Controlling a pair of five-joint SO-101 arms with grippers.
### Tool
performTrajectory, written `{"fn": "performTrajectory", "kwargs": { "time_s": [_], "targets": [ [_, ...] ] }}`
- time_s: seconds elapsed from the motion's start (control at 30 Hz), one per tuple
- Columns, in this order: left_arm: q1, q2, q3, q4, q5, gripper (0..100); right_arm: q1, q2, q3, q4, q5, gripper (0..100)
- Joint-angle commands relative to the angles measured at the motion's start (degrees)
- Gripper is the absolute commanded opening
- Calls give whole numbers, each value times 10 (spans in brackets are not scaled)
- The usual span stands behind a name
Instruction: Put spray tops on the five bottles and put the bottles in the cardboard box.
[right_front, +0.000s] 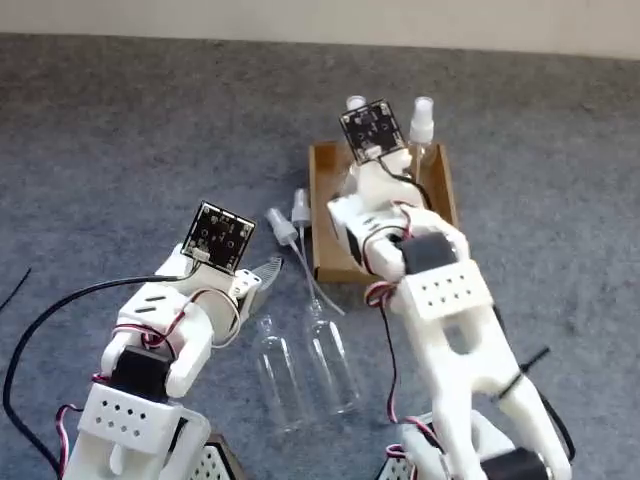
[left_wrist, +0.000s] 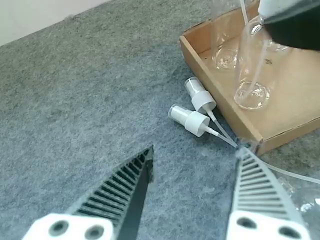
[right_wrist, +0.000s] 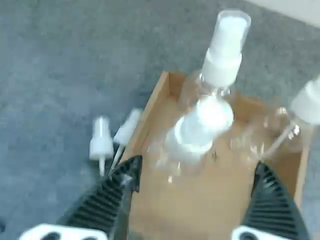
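Three capped bottles (right_wrist: 201, 125) stand in the cardboard box (right_front: 320, 210); two bare bottles (right_front: 281, 375) lie side by side on the grey desk (right_front: 120, 130) near the box; two loose spray tops (left_wrist: 192, 120) lie just beside its wall; the right tool (right_wrist: 196, 167) hangs over the box, jaws wide, gripping nothing; the left tool (left_wrist: 197, 151) hovers near the loose tops, jaws wide apart, empty.

nearest bottle (right_wrist: 197, 127): blurred, ahead between jaws of right gripper (right_wrist: 196, 167);
outer bottle (right_wrist: 306, 102): cut off beyond one jaw;
cardboard box (right_front: 322, 200): mostly under arm
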Motion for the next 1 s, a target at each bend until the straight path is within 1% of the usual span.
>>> {"fn": "performTrajectory", "kwargs": {
  "time_s": [0.0,0.03,0.1,0.17,0.23,0.3,0.37,0.43,0.6,0.67,0.77,0.9,0.97],
  "targets": [
    [-8,2,-2,-15,-4,235,-10,-49,-67,151,1,279],
    [-14,2,-3,-15,-4,235,-15,-48,-82,195,1,279],
    [-47,2,-12,-15,-4,235,-45,-38,-109,269,1,279],
    [-100,5,-44,-13,-4,235,-96,-26,-113,304,-4,279],
    [-154,19,-82,-10,-4,236,-146,-7,-86,309,-4,279],
    [-206,55,-118,11,-5,238,-182,15,-58,306,-21,279],
    [-242,109,-147,26,-21,238,-201,35,-34,290,-43,279],
    [-263,170,-171,31,-29,238,-209,55,-17,272,-52,279],
    [-285,282,-232,33,-47,238,-212,75,36,233,-55,279],
    [-285,313,-248,33,-47,237,-218,80,67,203,-77,279],
    [-281,346,-264,33,-47,236,-232,80,122,163,-81,279],
    [-279,382,-288,33,-45,235,-231,80,181,130,-81,276],
    [-266,400,-301,39,-36,235,-230,80,198,119,-81,247]
  ]
}}
